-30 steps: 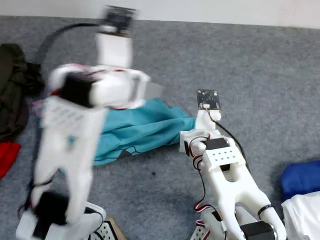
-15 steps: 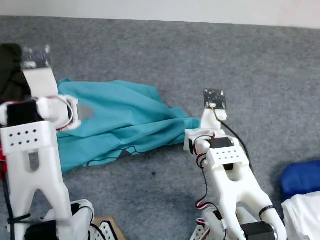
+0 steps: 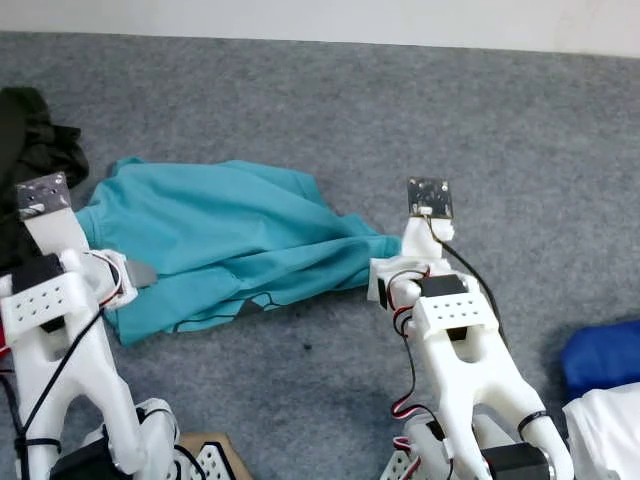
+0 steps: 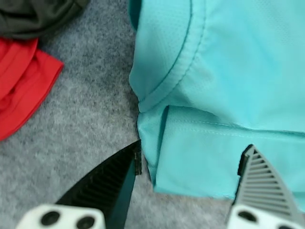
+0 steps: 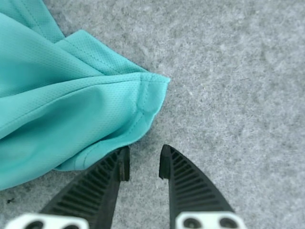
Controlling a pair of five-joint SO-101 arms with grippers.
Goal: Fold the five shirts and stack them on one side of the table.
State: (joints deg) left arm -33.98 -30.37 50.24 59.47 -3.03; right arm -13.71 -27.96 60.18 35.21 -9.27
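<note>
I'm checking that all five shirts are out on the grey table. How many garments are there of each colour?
teal fabric shirt, spread out: 1
red fabric garment: 1
dark crumpled garment: 1
blue bundled garment: 1
white fabric garment: 1
Total: 5

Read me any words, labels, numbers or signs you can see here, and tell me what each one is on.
No text here can be read.
The teal shirt has a dark printed mark near one edge, too small to tell whether it is lettering.
</note>
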